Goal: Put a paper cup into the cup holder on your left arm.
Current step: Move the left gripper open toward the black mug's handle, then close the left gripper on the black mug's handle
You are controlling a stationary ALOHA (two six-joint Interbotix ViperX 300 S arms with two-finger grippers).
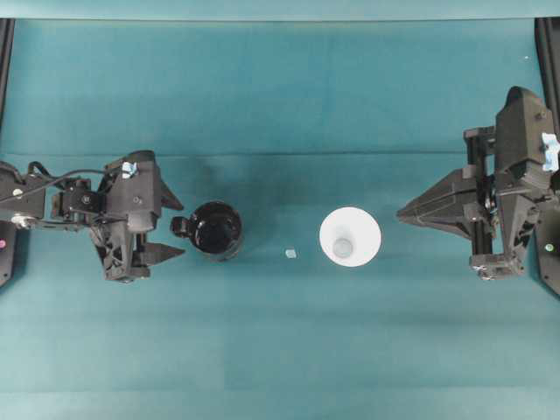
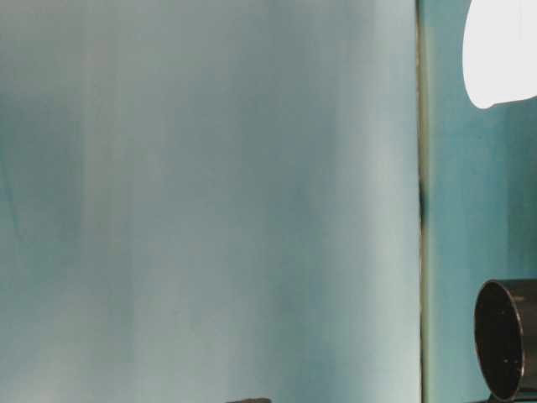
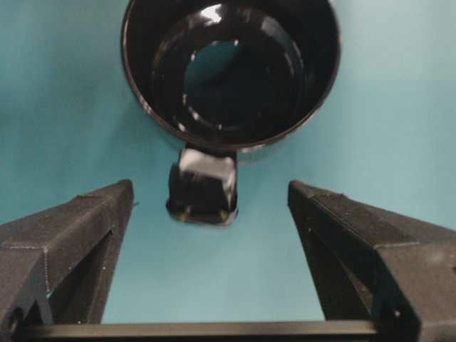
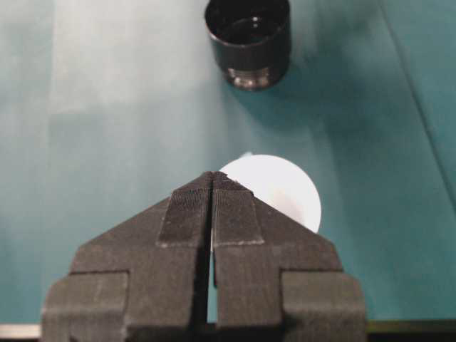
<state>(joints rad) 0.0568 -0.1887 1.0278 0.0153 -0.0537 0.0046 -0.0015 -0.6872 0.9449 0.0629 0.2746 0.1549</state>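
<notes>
Teal cloth covers your table (image 1: 280,87), where the paper cup (image 1: 350,236) stands upright right of centre, the cup holder (image 1: 216,230) sits left of it with its stub handle between your left gripper's (image 1: 166,238) widely parted fingers, and your right gripper (image 1: 404,212) is pressed closed, empty, near the cup.

– What do we count on the table (image 1: 280,350)?
– We count one paper cup (image 1: 350,236), one cup holder (image 1: 216,230), one tiny pale scrap (image 1: 290,253), and two grippers: left gripper (image 1: 171,238), right gripper (image 1: 404,213).
</notes>
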